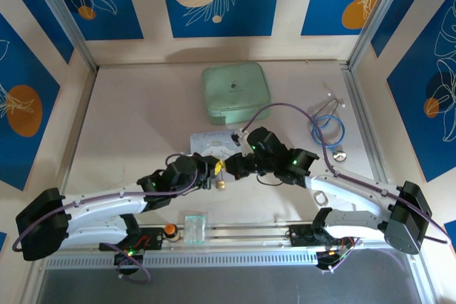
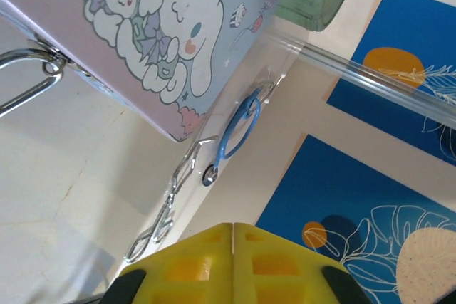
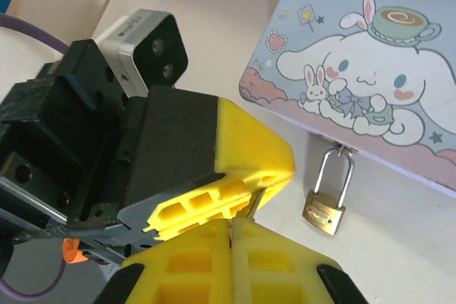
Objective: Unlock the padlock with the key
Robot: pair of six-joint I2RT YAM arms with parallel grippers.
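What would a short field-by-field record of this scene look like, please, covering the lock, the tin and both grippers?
padlock: brass body, silver shackle hooked through the tin's hasp, looks locked
lilac cartoon tin: lying flat, padlock at its front edge
left gripper: shut, fingertips meeting the right gripper's, well above the padlock
right gripper: shut
key: too small to make out; possibly pinched where the fingertips meet
stethoscope: blue tubing, right of the tin, apart from it
green case: beyond the tin
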